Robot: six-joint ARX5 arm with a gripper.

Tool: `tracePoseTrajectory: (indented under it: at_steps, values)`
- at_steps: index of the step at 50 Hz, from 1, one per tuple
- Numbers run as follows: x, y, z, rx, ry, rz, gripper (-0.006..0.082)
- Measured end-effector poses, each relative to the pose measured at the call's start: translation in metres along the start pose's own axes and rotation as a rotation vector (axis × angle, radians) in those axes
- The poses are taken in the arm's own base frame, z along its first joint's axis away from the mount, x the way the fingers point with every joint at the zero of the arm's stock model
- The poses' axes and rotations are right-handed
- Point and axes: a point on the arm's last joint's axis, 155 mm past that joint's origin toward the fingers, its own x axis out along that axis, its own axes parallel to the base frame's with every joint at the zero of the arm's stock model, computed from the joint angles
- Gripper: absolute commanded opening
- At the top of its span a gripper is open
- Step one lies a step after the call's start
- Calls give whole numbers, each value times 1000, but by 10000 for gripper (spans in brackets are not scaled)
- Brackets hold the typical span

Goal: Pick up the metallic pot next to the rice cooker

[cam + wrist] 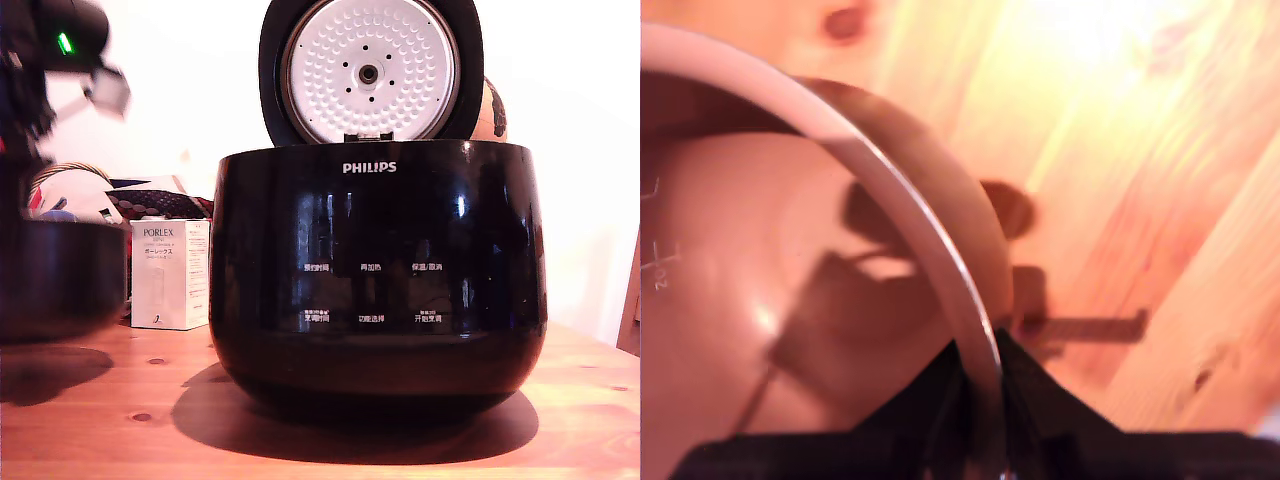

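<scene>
Closest to me, low in the middle of the exterior view, the rice cooker (378, 275) sits on the wooden surface (110, 420), a big glossy black tub with white PHILIPS lettering and rows of white Chinese labels across its front. Its shadow spreads over the boards beneath it. The lid stands open behind the body, at the top centre of the frame, showing a dimpled silver inner plate (368, 72).

At the left edge of the frame, the metallic pot (58, 275) shows as a dark rounded bowl, blurred, with a shadow on the wood below it that looks separate from its base. Above it, in the upper left corner, the dark bulk of the arm (45, 50) carries a small green light.

The wrist view shows the grip up close: the end effector (980, 400) has its two dark fingers (925, 410) closed to a narrow gap on the pot's thin silvery rim, one finger inside the bowl and one outside. The pot's interior looks smooth, with faint level marks on its wall.

Farther back, just right of the pot, a white PORLEX box (168, 275) stands upright on the surface. Behind it lies some clutter against a pale wall, too indistinct to name.
</scene>
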Motion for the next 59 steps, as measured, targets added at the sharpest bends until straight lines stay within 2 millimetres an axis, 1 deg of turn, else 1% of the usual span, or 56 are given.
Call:
tracePoseTrajectory:
  at_steps: [4,9,13,15,16,19,20,26,27,35,41,48,59]
  values:
    - [-12,-12,-6,24,19,-9,-22]
    - [-23,-36,-13,70,53,-63,-22]
    - [-30,-46,-12,82,66,-91,-22]
    - [-34,-47,-8,91,59,-86,-22]
    - [-37,-46,-5,58,52,-79,-22]
    - [-45,-42,5,60,21,-54,-24]
    - [-48,-40,8,13,11,-45,-24]
    - [-68,-34,28,-1,-58,0,-24]
    - [-71,-34,31,-25,-66,5,-24]
    - [-85,-41,50,22,-116,22,-24]
    - [-94,-47,60,28,-143,25,-24]
    - [-106,-47,70,46,-180,44,-24]
    - [-106,-48,70,51,-178,47,-24]
